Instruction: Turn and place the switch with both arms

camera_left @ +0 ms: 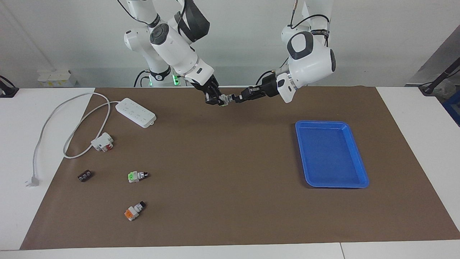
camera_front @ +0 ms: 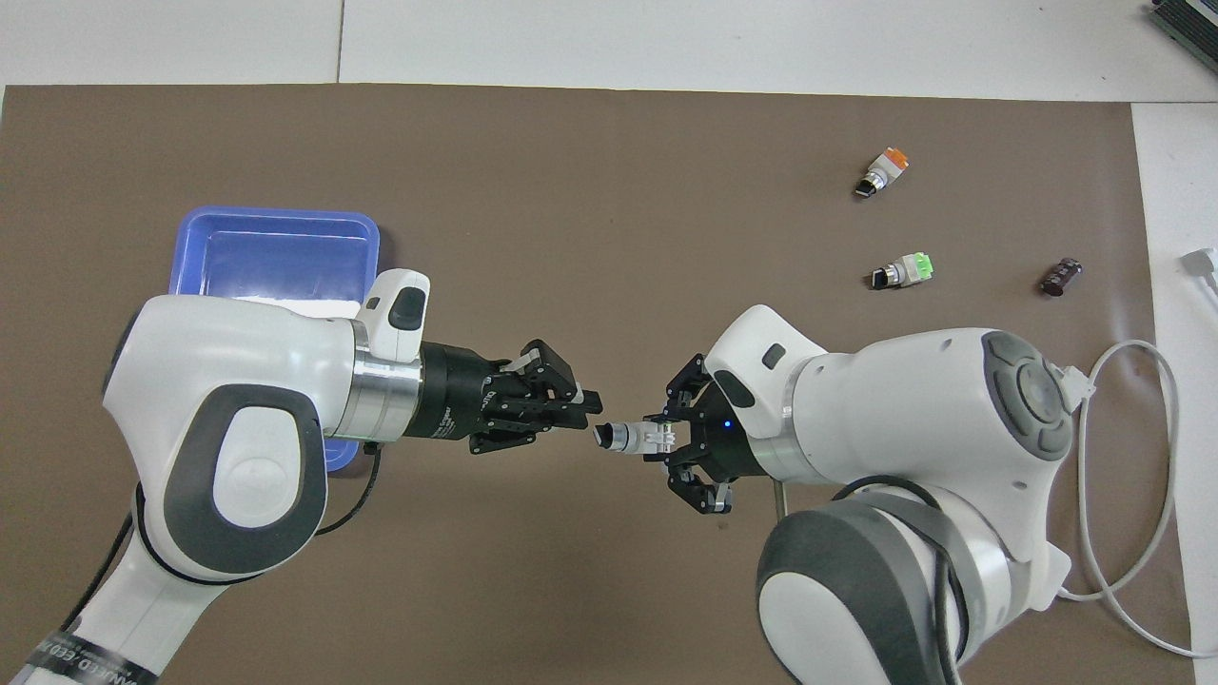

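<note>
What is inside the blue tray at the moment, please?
Nothing: the facing view shows the blue tray with a bare floor. From overhead the left arm covers its nearer part. The switch is in the right gripper.

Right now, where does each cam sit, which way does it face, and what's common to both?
Facing view: high across the table, looking at the robots; shows both arms, cut off by the top edge, down to the right gripper and left gripper.
Overhead view: high above the robots' end, looking forward and steeply down; forearms and grippers enter from the bottom.
Shared: the switch held up in the right gripper, the blue tray, the power strip cable.
</note>
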Available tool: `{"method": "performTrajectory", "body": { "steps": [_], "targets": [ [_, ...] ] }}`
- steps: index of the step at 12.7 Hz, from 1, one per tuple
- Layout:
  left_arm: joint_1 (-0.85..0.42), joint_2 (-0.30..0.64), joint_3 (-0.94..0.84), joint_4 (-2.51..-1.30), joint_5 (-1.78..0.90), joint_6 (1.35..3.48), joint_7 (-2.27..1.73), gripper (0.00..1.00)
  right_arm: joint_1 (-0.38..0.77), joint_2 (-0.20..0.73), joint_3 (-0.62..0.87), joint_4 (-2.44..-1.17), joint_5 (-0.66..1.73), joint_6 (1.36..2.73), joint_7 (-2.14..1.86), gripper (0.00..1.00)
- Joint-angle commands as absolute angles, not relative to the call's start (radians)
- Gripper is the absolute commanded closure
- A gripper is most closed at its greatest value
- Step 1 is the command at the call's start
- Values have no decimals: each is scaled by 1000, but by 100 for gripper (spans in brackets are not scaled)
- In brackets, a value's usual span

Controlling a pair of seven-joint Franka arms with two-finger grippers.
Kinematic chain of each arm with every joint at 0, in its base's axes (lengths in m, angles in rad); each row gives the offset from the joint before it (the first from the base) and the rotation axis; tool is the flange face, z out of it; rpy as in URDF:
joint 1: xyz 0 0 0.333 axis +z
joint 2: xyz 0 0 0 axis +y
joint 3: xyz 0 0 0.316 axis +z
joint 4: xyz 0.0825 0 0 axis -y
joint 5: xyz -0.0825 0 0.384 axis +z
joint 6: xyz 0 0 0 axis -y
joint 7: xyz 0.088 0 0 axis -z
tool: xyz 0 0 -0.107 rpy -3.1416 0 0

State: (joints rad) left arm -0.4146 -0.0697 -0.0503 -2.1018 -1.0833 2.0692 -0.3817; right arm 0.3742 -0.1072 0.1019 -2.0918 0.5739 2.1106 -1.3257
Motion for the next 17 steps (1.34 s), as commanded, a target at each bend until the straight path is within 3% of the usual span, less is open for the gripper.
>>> {"method": "performTrajectory", "body": {
  "steps": [1, 10, 17],
  "targets": [
    [-431, -115, -44, -2155, -1097, 2066, -396, 75, 368, -107, 104, -2077, 600, 2085, -1325, 100],
    [-462, -120, -46, -2160, -1097, 2068, -457, 79, 356, -130, 98, -2077, 597, 2049, -1361, 100],
    [-466, -120, -46, -2151, -1098, 2062, -502, 92, 356, -144, 98, -2077, 595, 2037, -1347, 100]
  ]
}}
